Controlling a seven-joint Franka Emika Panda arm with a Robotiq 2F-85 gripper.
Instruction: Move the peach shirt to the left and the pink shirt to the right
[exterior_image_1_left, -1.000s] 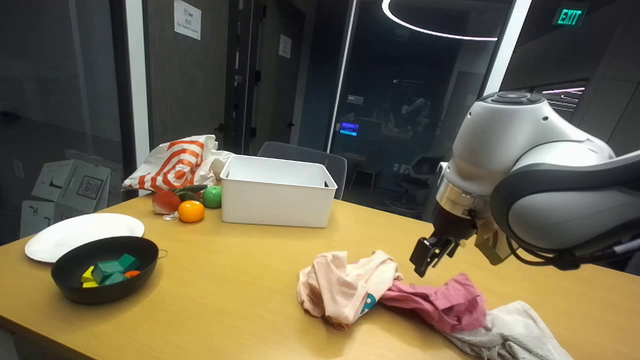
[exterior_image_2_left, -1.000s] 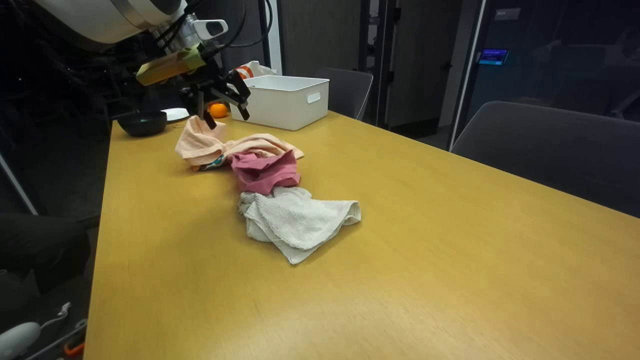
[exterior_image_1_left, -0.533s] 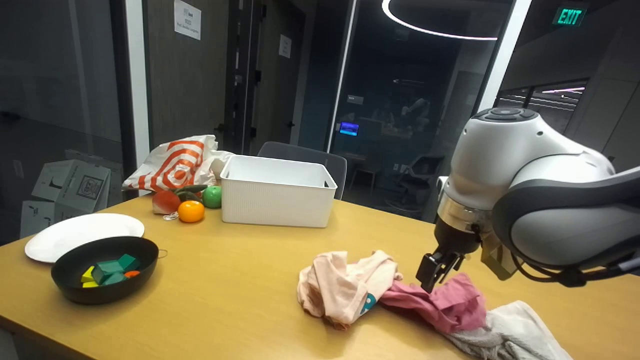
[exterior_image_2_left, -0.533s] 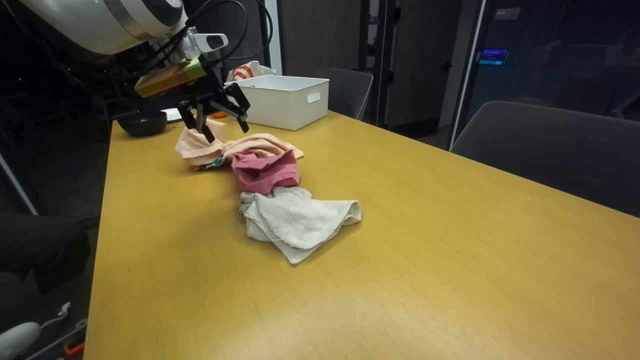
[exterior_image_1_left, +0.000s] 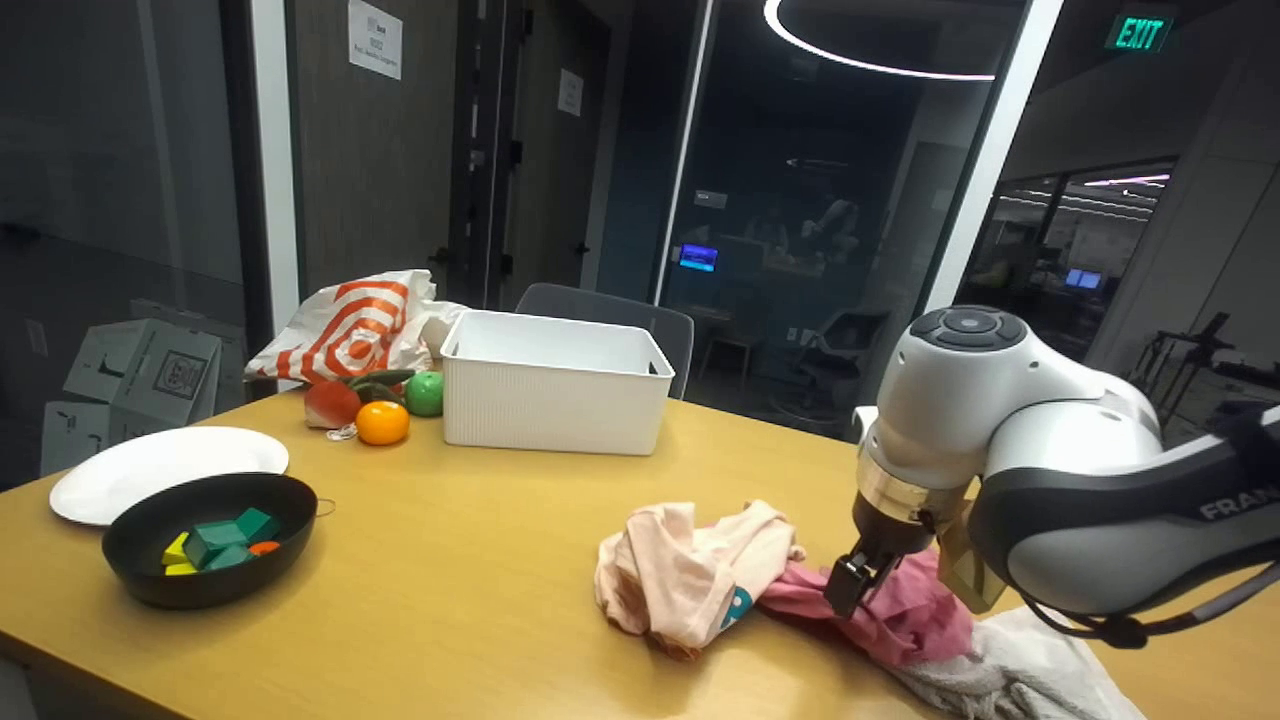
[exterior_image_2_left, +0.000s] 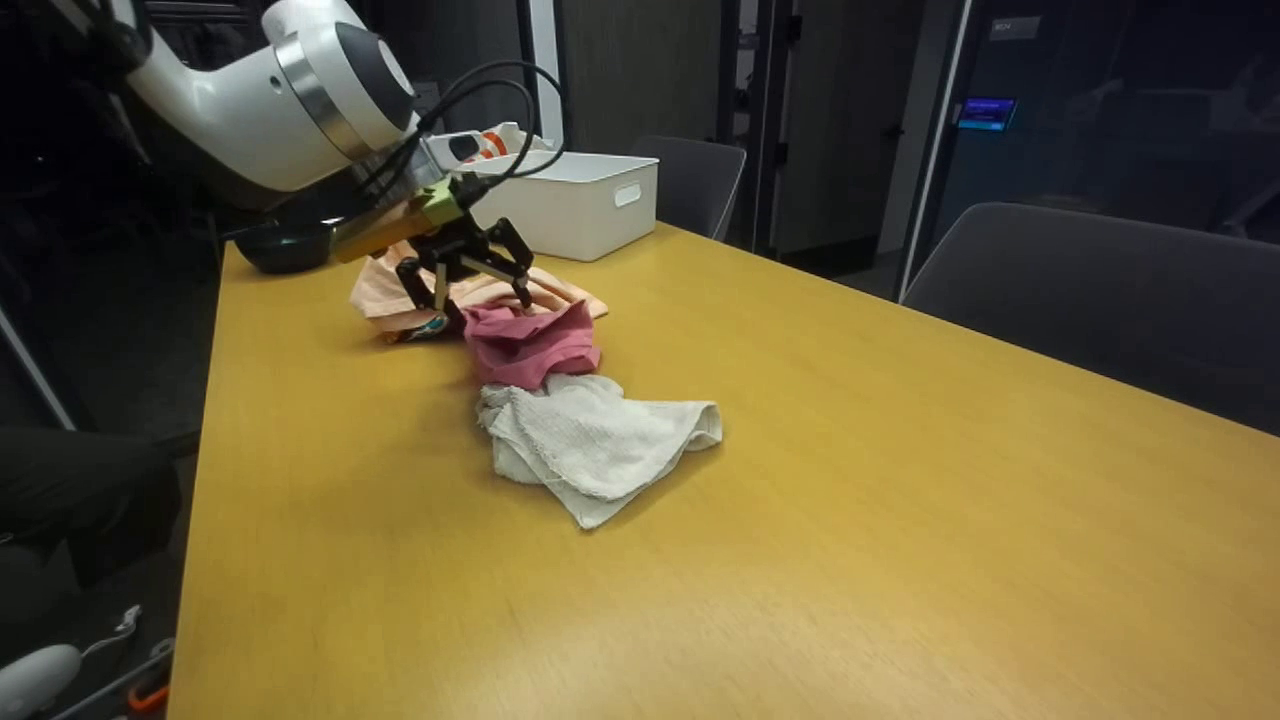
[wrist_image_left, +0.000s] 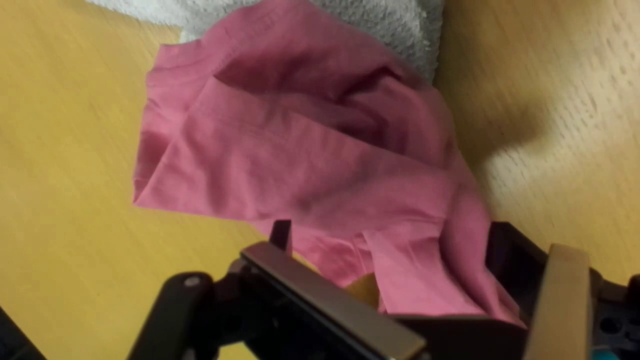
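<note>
Straddling part of the pink shirt (wrist_image_left: 310, 170), the pincer (exterior_image_2_left: 490, 309) stands wide and holds nothing, presumably to gather a fold. That shirt lies well inside the edges of the surface (exterior_image_1_left: 470, 560), between the grey towel (exterior_image_2_left: 610, 440) and the peach shirt (exterior_image_1_left: 680, 575).

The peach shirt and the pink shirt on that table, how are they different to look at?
Colour: the peach shirt is pale, while the pink shirt is a deeper rose.
Print: the peach shirt shows a teal patch; none shows on the pink shirt.
Place: the pink shirt touches the towel, while the peach shirt lies apart from it.
Both lie crumpled on the table.
</note>
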